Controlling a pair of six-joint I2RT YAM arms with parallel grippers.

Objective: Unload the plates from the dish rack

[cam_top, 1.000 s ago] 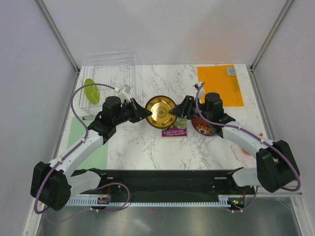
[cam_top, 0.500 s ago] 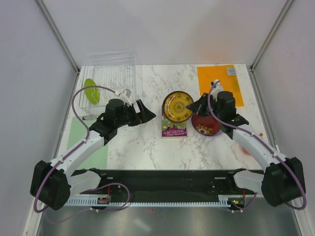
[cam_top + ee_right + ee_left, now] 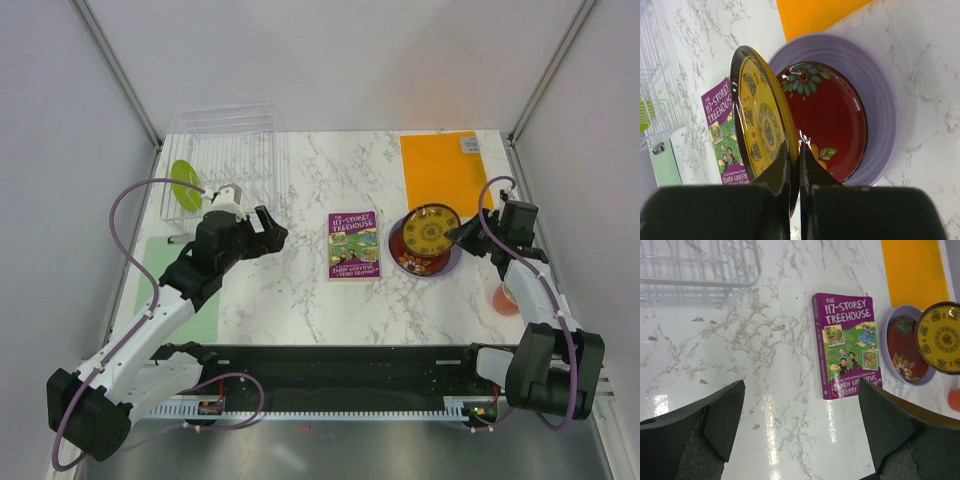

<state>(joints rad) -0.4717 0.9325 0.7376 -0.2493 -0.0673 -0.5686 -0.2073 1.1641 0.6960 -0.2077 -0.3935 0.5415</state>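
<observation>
My right gripper is shut on the rim of the yellow patterned plate and holds it tilted on edge. Just under it lies the dark red plate, nested in the lavender plate. From above, this stack sits right of centre, with the right gripper on its right side. The lime green plate stands in the clear dish rack at the back left. My left gripper hangs open and empty over bare marble, just right of the rack.
A purple book lies flat between the two grippers. An orange mat covers the back right. An orange-pink cup stands by the right arm. A pale green mat lies under the left arm.
A second ago both grippers met at the yellow plate in the table's middle. The left has let go and drawn back left. The right has carried the plate right, over the red plate.
</observation>
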